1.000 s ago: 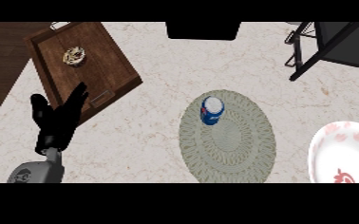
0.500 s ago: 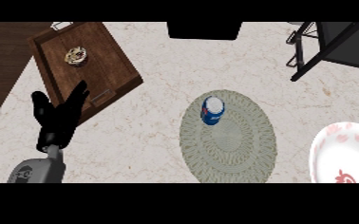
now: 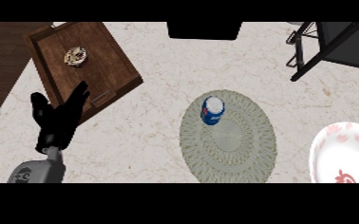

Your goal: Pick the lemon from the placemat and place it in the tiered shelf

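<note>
A round grey-green placemat [image 3: 228, 140] lies on the marbled counter, right of centre. On its upper left part stands a blue and white can [image 3: 212, 109]; no lemon shows anywhere. The black tiered shelf [image 3: 326, 45] is at the top right corner, only partly in view. My left hand [image 3: 60, 116] rests open at the lower left, fingers pointing up, well left of the placemat and holding nothing. My right hand is out of sight.
A brown wooden tray [image 3: 105, 69] sits at the upper left with a small pastry [image 3: 76, 55] on it. A white plate with red flowers [image 3: 340, 149] is cut off by the right edge. A dark box [image 3: 204, 30] stands at top centre.
</note>
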Available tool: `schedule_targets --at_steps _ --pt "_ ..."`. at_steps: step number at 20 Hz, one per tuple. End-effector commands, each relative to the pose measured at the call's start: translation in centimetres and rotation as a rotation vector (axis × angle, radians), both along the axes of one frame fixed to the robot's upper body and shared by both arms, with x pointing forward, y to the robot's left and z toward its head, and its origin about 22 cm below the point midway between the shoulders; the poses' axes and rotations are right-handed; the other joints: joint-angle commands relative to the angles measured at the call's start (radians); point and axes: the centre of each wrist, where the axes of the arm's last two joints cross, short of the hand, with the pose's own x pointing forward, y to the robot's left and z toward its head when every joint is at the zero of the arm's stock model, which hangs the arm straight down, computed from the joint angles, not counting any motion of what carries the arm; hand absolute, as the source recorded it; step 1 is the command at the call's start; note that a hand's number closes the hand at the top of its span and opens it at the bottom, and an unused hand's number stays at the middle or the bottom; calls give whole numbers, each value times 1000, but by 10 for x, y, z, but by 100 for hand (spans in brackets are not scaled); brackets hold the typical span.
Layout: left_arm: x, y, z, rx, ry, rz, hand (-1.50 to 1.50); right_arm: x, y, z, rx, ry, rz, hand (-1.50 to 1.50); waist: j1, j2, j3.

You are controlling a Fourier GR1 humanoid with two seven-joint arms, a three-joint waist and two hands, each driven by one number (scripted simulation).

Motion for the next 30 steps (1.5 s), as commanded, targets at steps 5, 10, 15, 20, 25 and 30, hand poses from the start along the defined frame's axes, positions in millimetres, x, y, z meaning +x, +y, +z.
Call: schedule_targets --at_steps 5,10,15,20,25,30 --pt "-2 -1 -9 -33 88 -10 0 3 -4 -9 194 -93 -86 -150 0 11 -8" --pt "-12 -2 -26 -19 89 -2 0 -10 -21 2 348 -153 -63 -150 -9 9 -9" --pt "-3 -20 -24 -27 84 -3 0 -7 -14 18 540 -241 -26 -150 -13 9 -9" --pt "-12 1 -15 -35 89 -9 0 -25 -37 21 678 -355 -86 -150 -4 8 -8" --pt "-11 -12 -24 -39 89 -23 0 -52 -64 33 631 -471 -256 -150 -1 17 -8" --pt "-17 4 -30 -35 97 -1 0 -84 -96 29 692 -548 -384 -150 -19 13 -7"
